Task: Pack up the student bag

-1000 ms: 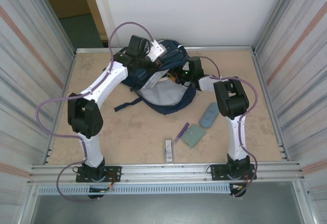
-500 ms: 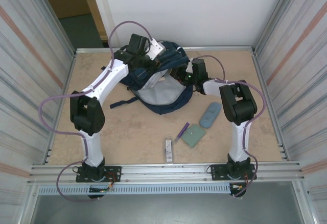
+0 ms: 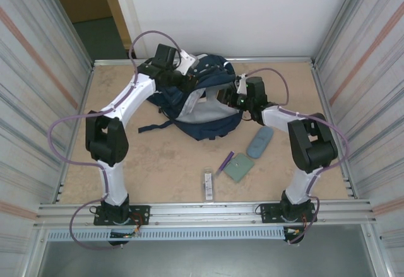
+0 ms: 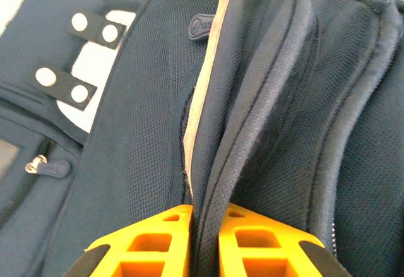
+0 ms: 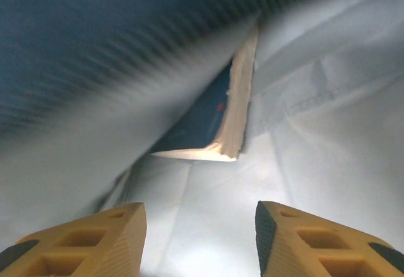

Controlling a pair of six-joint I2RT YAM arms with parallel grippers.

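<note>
Well, from my end the student bag (image 3: 208, 116) lies at the far middle of the table (image 3: 164, 163), its mouth gaping toward the arms. My left gripper (image 4: 205, 217) is pinched onto a ridge of its navy fabric (2 yellow fingers (image 4: 158, 239), fold squeezed between). My right gripper (image 5: 199, 226) sits inside against the pale lining, jaws apart with nothing between them, a blue-covered book (image 5: 208, 122) just ahead.

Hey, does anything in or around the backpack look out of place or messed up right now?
Nothing looks spilled or damaged. The student bag lies slumped open, a fold of it pinched in the left tool. Inside, a dark-blue book looks tilted, wedged against the grey lining rather than lying flat.
</note>
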